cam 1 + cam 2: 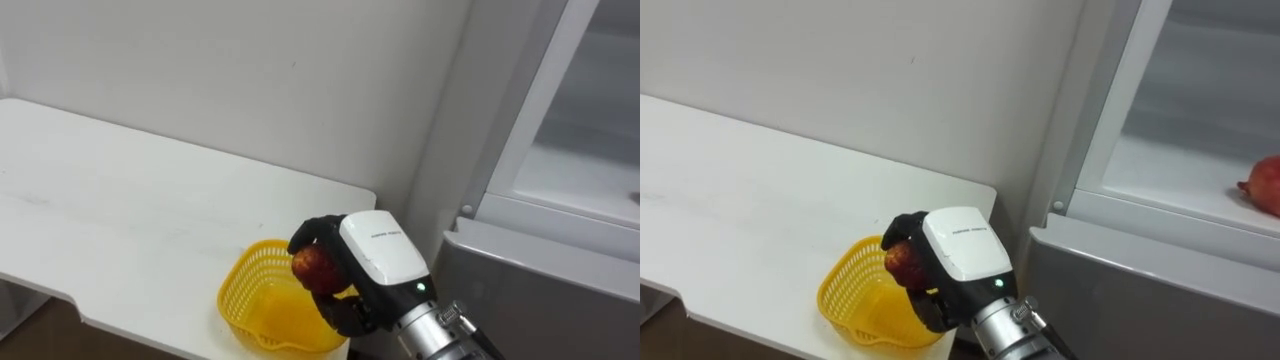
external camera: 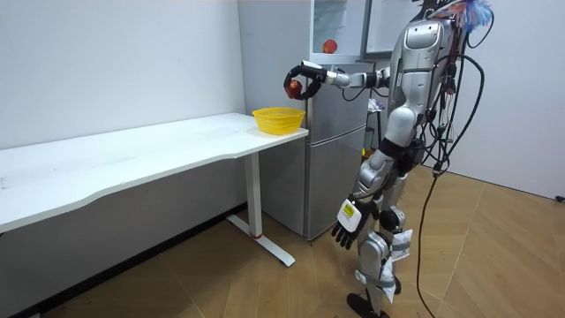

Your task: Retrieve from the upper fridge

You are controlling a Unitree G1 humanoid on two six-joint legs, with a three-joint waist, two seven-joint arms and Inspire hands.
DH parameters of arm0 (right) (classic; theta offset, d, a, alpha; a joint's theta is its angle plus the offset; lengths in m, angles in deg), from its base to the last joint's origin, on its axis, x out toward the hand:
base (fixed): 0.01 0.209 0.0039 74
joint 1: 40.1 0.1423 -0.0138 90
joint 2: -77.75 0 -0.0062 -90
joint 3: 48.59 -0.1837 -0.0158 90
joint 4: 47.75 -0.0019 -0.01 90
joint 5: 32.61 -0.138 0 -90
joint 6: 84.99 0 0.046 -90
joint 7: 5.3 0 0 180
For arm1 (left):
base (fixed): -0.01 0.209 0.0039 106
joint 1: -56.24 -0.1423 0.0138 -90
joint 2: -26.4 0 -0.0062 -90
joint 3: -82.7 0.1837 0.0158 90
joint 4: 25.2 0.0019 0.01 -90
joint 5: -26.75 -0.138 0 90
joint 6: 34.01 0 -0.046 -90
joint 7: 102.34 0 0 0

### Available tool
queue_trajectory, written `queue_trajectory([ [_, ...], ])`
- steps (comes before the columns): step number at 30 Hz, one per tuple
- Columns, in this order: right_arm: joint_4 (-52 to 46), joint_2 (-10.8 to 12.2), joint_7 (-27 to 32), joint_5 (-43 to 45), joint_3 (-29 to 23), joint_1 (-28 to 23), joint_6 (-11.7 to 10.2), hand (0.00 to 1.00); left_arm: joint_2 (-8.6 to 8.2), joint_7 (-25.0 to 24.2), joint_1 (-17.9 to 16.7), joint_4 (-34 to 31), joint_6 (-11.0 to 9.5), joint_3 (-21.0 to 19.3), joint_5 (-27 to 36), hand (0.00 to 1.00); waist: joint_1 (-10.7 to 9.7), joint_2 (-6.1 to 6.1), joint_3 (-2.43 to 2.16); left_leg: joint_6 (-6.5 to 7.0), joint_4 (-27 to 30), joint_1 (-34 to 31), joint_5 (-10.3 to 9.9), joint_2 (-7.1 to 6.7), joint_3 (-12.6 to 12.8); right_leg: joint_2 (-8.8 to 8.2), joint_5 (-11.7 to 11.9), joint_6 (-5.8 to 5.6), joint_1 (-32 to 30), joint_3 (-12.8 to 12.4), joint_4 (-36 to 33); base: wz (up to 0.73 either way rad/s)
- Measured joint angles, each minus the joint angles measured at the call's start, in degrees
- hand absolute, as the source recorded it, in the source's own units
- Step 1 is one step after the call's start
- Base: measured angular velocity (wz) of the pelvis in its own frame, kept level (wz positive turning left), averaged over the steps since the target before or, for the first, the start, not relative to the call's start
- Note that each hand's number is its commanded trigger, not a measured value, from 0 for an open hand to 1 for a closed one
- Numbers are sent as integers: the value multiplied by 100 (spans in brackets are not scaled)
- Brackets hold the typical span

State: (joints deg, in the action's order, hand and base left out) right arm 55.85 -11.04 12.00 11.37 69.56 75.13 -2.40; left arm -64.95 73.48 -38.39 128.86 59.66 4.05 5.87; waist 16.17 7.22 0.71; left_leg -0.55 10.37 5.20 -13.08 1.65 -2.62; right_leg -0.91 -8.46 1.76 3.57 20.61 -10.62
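In the left eye view, the robot's right hand [image 1: 378,250] has its dark fingers curled around a round red fruit [image 1: 313,268], held just above the yellow plastic mesh basket [image 1: 240,292] on the white table [image 1: 120,200].

In the room view, the grey fridge [image 2: 335,168] stands just beside the basket with its upper part open. The left hand [image 2: 346,225] hangs low, well apart from the basket, with its fingers relaxed and empty.

In the right eye view, a second red fruit [image 1: 1265,185] lies on the fridge shelf, above the basket.

I judge the step in hand is the placing. The next move calls for lowering the fruit into the basket, then opening the fingers.
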Motion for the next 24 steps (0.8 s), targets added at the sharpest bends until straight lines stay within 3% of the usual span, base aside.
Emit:
queue_trajectory([
  [24,275,1,-126,-207,-1,9,7,0,-1,-1,0,1,0,-17,0,0,6,-2,2,0,3,4,0,1,0,-3,0,0,6,-2,-1,0],
])
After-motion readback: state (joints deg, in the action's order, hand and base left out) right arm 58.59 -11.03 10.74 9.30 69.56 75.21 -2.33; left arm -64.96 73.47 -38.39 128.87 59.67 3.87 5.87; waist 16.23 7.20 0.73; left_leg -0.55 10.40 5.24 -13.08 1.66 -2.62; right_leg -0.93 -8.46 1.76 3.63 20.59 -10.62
